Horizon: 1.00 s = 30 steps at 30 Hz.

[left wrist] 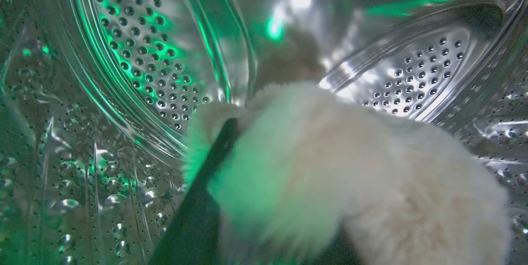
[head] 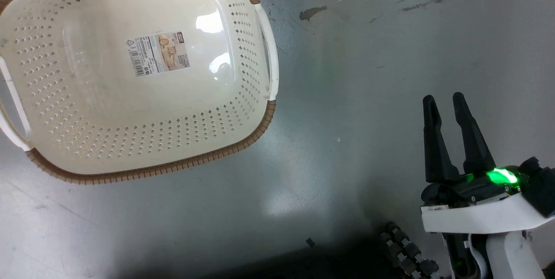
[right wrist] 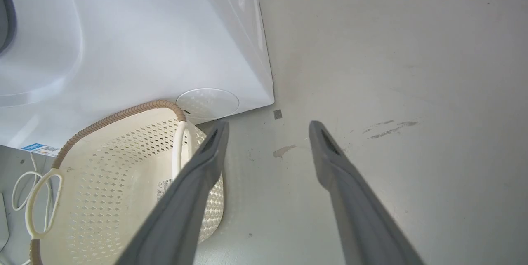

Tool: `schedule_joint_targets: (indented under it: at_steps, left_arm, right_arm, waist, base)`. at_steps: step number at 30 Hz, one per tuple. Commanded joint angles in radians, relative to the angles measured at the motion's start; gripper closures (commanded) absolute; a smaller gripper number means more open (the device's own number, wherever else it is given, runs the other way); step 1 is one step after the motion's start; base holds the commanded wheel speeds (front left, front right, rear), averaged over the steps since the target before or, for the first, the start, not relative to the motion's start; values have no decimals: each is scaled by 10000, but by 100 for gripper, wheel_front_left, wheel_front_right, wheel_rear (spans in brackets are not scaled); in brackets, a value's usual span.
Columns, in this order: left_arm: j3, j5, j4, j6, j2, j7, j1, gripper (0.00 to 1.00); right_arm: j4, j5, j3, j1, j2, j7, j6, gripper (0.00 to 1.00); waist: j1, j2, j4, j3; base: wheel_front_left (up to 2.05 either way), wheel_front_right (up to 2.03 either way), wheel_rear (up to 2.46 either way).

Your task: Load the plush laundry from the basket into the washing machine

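The basket (head: 260,127) lies on the grey floor at the upper left of the head view, with only a label (head: 158,52) on its bottom. In the right wrist view the basket (right wrist: 123,162) stands against the front of the white washing machine (right wrist: 144,42). The left wrist view looks into the shiny perforated drum (left wrist: 140,42). There the cream plush laundry (left wrist: 330,166) lies blurred across my left gripper (left wrist: 264,125); one dark finger (left wrist: 214,158) shows beside it and the other is hidden under the fur. My right gripper (head: 443,97) (right wrist: 269,125) hangs open over bare floor, right of the basket.
The floor (head: 347,75) has dark scuffs and a stain (head: 312,12) right of the basket. A ribbed black cable (head: 407,253) lies near my right arm's base. A white cord (right wrist: 20,186) loops on the floor left of the basket. A round cover (right wrist: 207,103) sits low on the washer's front.
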State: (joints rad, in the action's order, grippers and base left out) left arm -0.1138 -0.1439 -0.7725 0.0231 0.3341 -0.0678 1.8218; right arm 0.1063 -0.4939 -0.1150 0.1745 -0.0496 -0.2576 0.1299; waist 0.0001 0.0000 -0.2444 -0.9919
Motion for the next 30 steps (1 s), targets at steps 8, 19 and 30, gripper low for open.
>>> schedule_joint_targets:
  at_steps: [8, 19, 30]
  left_arm:
    - [51, -481, -544, -291, -115, 231, -157, 0]
    - [-6, -1107, -1378, -753, -932, -1099, -1910, 0]
    - [-318, -1329, -1771, -1108, -1597, -1844, -4149, 0]
  right_arm:
    - [-14, 137, 197, 240, -6, -42, 8, 0]
    - [-263, 833, 653, 316, -6, -42, 8, 0]
    - [-711, 1289, 1131, -93, -6, -42, 8, 0]
  waist:
    - [-1, 0, 417, 127]
    - [-1, 0, 1536, 1449]
    - [-1, 0, 2397, 3458]
  base:
    - [0, 0, 0]
    - [0, 0, 0]
    - [0, 0, 0]
